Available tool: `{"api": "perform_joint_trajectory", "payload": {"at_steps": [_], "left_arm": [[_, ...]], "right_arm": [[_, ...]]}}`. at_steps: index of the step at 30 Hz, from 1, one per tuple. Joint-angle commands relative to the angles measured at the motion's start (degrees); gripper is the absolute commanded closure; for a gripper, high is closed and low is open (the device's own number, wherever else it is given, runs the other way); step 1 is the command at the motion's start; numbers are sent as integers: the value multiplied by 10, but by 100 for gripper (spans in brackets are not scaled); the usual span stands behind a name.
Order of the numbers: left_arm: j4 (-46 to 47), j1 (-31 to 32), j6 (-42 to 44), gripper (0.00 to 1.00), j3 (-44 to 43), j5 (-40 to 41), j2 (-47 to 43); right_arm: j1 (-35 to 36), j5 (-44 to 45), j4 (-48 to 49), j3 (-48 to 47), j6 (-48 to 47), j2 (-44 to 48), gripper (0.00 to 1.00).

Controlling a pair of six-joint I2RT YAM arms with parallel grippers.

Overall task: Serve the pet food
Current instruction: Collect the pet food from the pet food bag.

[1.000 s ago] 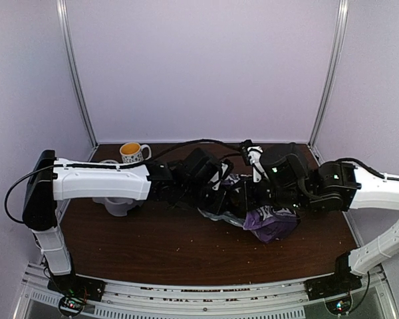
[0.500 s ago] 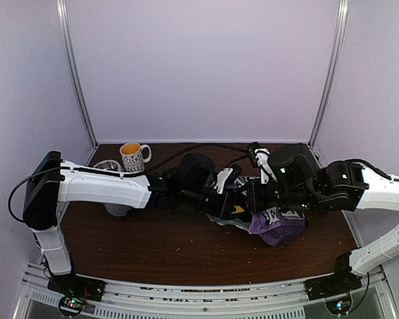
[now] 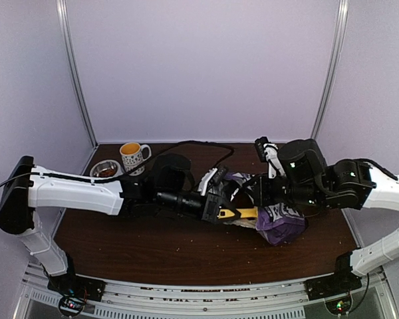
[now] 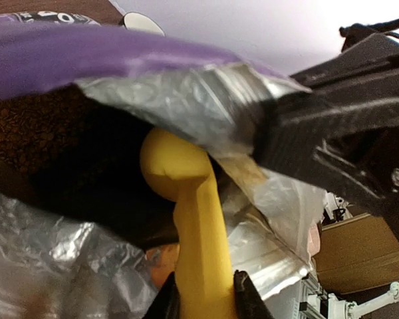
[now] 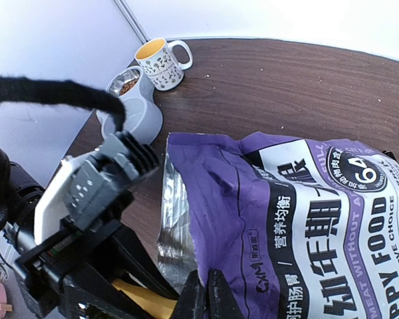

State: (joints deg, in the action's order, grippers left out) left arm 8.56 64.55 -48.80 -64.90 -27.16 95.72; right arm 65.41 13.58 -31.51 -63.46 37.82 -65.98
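The purple bag (image 3: 281, 224) lies on its side, a bit right of the middle in the top view. Its mouth is turned to the left. The right gripper (image 5: 201, 292) is pinched shut on the top lip of the bag and holds the mouth up like a little tent. The left gripper (image 4: 203, 302) is closed around the handle of the yellow scoop (image 4: 189, 199). The front of the scoop pokes into the dark mouth.

The pet food (image 4: 26, 129) is inside the bag. It shows as small brown bits at the left of the left wrist view. It is too dark in there to tell if the scoop has any food in it yet.

The grey bowl (image 5: 134, 106) stands at the upper left of the right wrist view, next to the mug (image 5: 159, 61) and well apart from the bag.

Some things could go wrong from here. If the thin foil slips out of the right gripper, the mouth could fall shut on the scoop. If the scoop tips on its way to the bowl, food could spill on the table (image 3: 159, 249). The scoop could also push the bag along and not dig in.
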Motion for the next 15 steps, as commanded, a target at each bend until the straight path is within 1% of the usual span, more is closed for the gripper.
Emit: {"api": "perform_joint_trajectory", "payload": {"at_steps": [1, 4, 5, 9, 15], "left_arm": [[21, -3, -57, 100, 47, 0, -60], [99, -25, -128, 100, 117, 6, -106], [111, -32, -142, 100, 133, 12, -129], [75, -49, -147, 100, 157, 40, -184], [102, -85, -196, 100, 229, 39, -258]], "right_arm": [[-9, 33, 42, -1, 5, 20, 100], [-10, 35, 41, 0, 4, 22, 100], [-10, 35, 40, -1, 3, 22, 100], [-12, 37, 39, -1, 3, 24, 100], [-13, 40, 35, -2, 0, 27, 100]]}}
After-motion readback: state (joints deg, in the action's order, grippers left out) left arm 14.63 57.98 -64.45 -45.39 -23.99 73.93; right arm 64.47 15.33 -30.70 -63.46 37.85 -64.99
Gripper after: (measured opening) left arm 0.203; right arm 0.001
